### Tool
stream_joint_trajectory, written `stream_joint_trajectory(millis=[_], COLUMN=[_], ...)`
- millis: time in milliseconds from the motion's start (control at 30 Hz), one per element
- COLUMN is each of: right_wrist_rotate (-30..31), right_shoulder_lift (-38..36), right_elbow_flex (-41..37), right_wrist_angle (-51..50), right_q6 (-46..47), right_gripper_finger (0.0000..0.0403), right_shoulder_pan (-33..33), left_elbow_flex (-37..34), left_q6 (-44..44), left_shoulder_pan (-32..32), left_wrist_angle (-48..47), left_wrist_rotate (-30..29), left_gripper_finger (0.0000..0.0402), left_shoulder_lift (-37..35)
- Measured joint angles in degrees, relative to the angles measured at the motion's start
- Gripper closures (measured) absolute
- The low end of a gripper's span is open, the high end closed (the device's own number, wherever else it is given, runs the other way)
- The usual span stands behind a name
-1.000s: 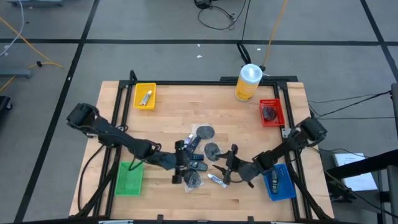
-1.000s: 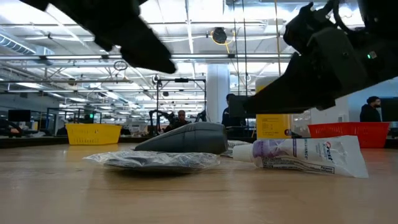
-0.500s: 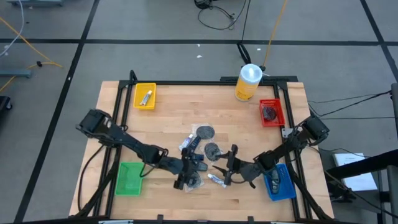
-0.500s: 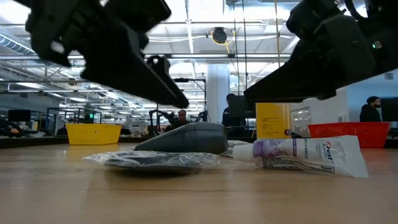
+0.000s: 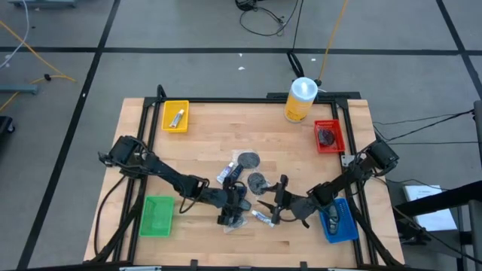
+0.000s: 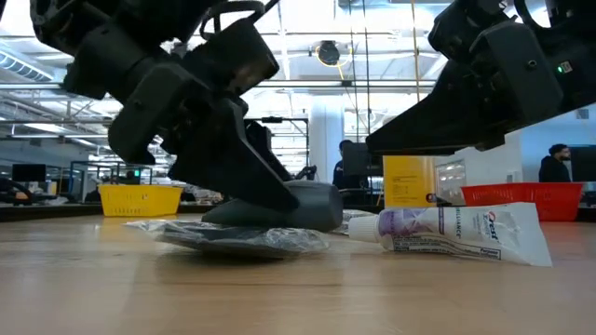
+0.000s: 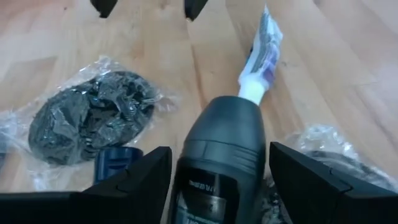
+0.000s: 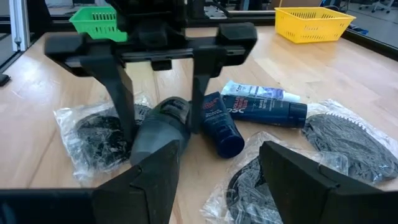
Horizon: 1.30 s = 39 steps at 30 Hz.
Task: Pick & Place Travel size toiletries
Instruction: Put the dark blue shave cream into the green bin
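Centrally, your left gripper (image 5: 235,205) stands low over the cluster of toiletries in the middle of the wooden table (image 5: 203,135), its two fingers (image 8: 118,93) spread wide on either side of a dark grey oblong pack (image 7: 224,152); the fingers straddle the pack, and whether they touch it you cannot tell. In the low view the same gripper (image 6: 223,149) reaches down to the pack (image 6: 312,205), which lies partly over a wrapped dark disc (image 6: 233,240). Beside it lies a white tube (image 6: 456,233) with blue and purple marks. Your right gripper (image 5: 273,202) hovers just beside the cluster on its right side, jaws apart and holding nothing. Near the pack you see two dark blue tubes (image 8: 219,124) and further wrapped discs (image 8: 351,140). Around the table edge sit a yellow tray (image 5: 175,115) holding one small tube, a red tray (image 5: 329,136) holding a dark item, a blue tray (image 5: 339,218) with something in it, and a green tray (image 5: 157,216). A yellow canister (image 5: 300,99) with a white top stands at the far edge.
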Motion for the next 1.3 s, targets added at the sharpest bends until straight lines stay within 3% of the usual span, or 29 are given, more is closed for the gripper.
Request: stream_joint_trajectory(millis=[133,333,533,733,900,1300], right_wrist_rotate=[0.0,0.0,0.0,0.0,0.0,0.0], right_shoulder_lift=[0.0,0.0,0.0,0.0,0.0,0.0], right_elbow_flex=[0.0,0.0,0.0,0.0,0.0,0.0], right_wrist_angle=[0.0,0.0,0.0,0.0,0.0,-0.1], right_q6=[0.2,0.1,0.1,0.1,-0.1,0.3], right_gripper_finger=[0.019,0.019,0.019,0.019,0.019,0.019], right_shoulder_pan=[0.0,0.0,0.0,0.0,0.0,0.0], left_elbow_flex=[0.0,0.0,0.0,0.0,0.0,0.2], left_q6=[-0.1,-0.2,-0.5,-2.5,-0.1,3.6], left_shoulder_pan=[0.1,0.6,3.7,9.1,9.7,8.7], left_wrist_angle=[-0.2,-2.8,-10.9,-11.6,-11.0,-9.8], left_wrist_rotate=[0.3,5.9,1.2,4.5,8.6,5.7], left_gripper_finger=[0.014,0.0129,0.0123,0.018,0.0215,0.0222], left_shoulder_lift=[-0.6,-5.4,-10.1,-6.2,-3.2,0.2])
